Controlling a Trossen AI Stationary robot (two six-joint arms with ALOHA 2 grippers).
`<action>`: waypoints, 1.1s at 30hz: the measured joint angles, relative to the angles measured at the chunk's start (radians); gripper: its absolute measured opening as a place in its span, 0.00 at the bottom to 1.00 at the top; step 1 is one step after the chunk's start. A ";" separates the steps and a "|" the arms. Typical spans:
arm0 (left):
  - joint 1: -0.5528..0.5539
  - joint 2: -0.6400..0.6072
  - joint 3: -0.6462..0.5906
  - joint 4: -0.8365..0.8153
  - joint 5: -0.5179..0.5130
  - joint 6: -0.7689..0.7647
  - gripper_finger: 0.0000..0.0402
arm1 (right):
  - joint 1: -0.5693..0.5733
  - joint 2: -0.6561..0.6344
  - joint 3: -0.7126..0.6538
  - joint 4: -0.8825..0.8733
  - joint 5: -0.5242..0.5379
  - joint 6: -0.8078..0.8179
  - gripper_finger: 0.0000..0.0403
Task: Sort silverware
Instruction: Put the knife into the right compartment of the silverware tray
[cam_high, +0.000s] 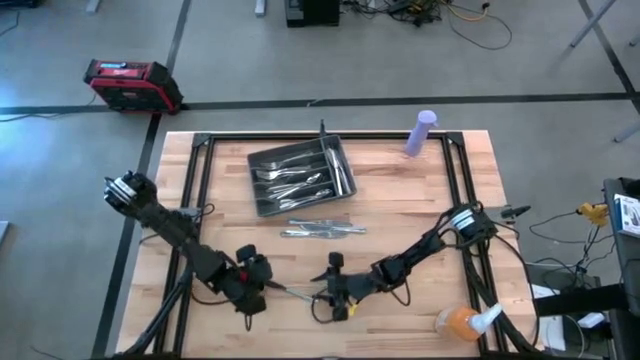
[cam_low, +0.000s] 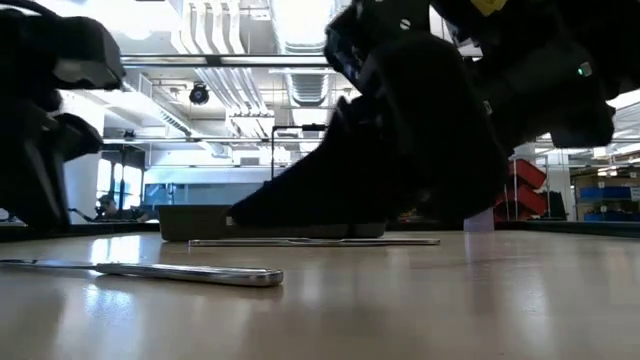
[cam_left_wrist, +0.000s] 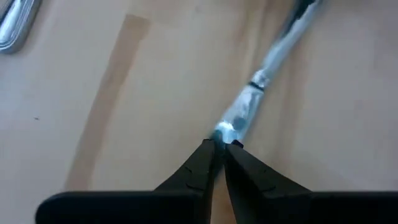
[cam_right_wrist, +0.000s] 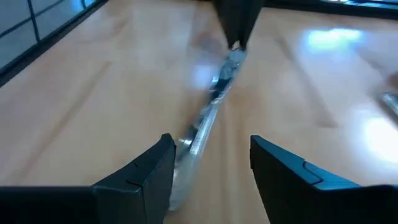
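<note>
Knife (cam_high: 298, 294) pinched by left gripper (cam_high: 268, 287), right gripper (cam_high: 335, 297) spread, tray (cam_high: 300, 175) beyond.

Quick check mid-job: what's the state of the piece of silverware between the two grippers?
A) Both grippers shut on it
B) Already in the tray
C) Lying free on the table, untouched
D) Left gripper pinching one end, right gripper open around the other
D: the left gripper is shut on the end of the silverware piece, while the right gripper stands open astride its other end.
</note>
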 joint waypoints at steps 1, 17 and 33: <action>-0.014 0.004 0.001 0.003 -0.013 -0.021 0.06 | 0.006 0.018 0.018 -0.003 0.011 0.000 0.48; -0.099 0.159 -0.105 0.181 -0.231 -0.114 0.06 | 0.038 0.164 0.133 -0.066 0.189 0.210 0.55; -0.170 0.151 -0.109 0.215 -0.211 -0.183 0.06 | 0.027 0.159 0.120 -0.196 0.167 0.238 0.11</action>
